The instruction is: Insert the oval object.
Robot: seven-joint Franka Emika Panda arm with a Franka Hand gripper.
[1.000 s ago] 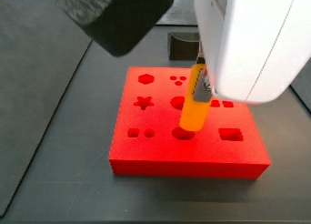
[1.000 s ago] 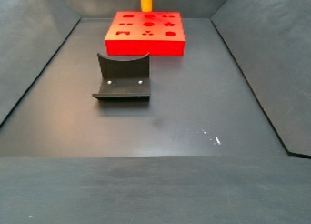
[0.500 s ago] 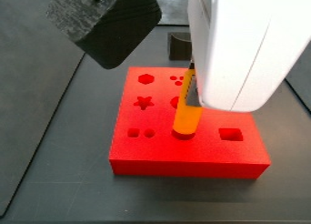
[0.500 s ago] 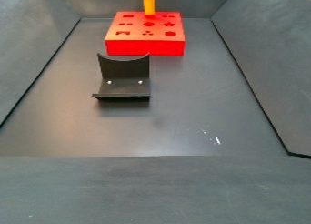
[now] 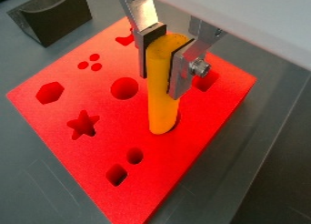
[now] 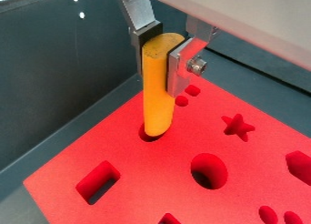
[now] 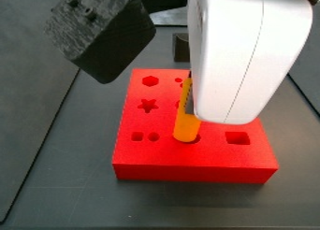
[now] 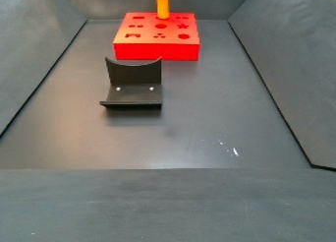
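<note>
The oval object is an orange-yellow peg (image 5: pixel 165 86), standing upright with its lower end just above a hole in the top of the red block (image 5: pixel 85 164). It shows in both wrist views (image 6: pixel 158 86) and both side views (image 7: pixel 185 122) (image 8: pixel 163 4). My gripper (image 5: pixel 165 56) is shut on the peg's upper part, silver fingers (image 6: pixel 186 59) pressed to its sides. In a side view the white gripper body (image 7: pixel 244 56) hides the peg's top. The red block (image 8: pixel 157 37) has several shaped holes: star, hexagon, round, square.
The dark grey notched holder (image 8: pixel 132 84) stands on the dark floor in front of the red block. Dark sloping walls enclose the floor on both sides (image 8: pixel 33 79). A dark bulky arm part (image 7: pixel 100 33) hangs over the block's left.
The gripper has moved down with the peg; the peg's lower end has come closer to the hole in the red block. The holder has not moved.
</note>
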